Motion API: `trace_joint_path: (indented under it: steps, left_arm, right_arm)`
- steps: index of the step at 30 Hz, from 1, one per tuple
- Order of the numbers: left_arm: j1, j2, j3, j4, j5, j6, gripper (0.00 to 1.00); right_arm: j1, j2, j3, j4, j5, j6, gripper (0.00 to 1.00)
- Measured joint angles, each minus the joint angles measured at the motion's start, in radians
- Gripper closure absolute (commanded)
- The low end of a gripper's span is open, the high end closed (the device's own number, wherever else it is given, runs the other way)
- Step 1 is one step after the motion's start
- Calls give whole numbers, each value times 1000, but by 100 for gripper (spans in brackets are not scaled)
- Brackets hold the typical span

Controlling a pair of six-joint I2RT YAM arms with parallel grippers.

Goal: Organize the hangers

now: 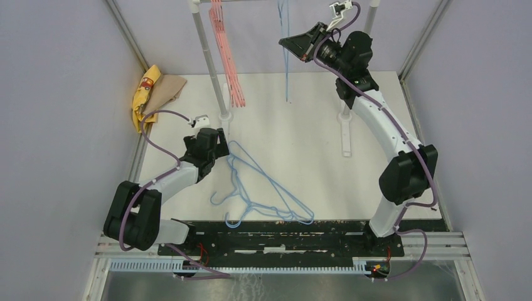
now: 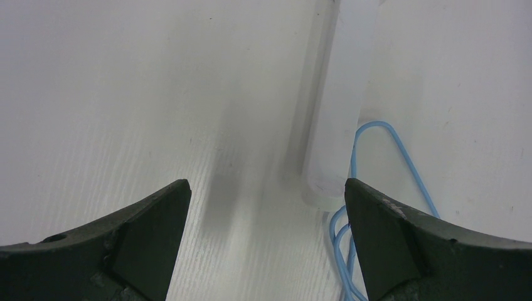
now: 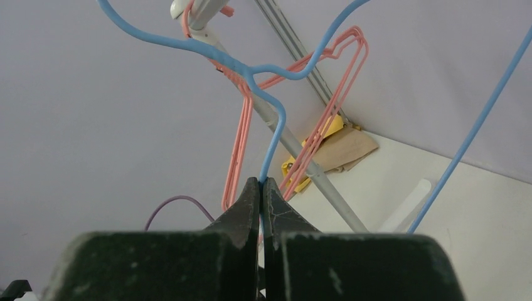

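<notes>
- Right end effector [image 3: 261, 182] is pinching a blue hanger [image 3: 271, 153] near the rack [image 3: 313, 179]; the hanging step is apparently proceeding.
- Left end effector [image 2: 266, 184] is hovering, spread wide.
- Next move is likely needing hook alignment.

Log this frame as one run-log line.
left gripper: open, by rack post | right gripper: shut on blue hanger, raised | pink hangers: hung | loose blue hangers: on table

left arm [image 1: 169, 182] bent low, left gripper [image 2: 266, 194] wide open, right arm [image 1: 383, 125] stretched way up, right gripper [image 3: 261, 182] pinched tight on blue hanger [image 3: 274, 135]
</notes>
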Motion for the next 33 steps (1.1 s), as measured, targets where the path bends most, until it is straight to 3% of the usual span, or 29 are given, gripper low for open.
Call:
trace_joint_path:
  steps: [13,20,33]
  left_arm:
    - [1,3,0,0,-1,0,1]
    - [3,3,0,0,-1,0,1]
    - [3,3,0,0,-1,0,1]
  right_arm:
    - [122,190,264,-66,59,-29,99]
    - [181,254,277,-117,83,-60,99]
    - [171,253,198,-138,126,-100,99]
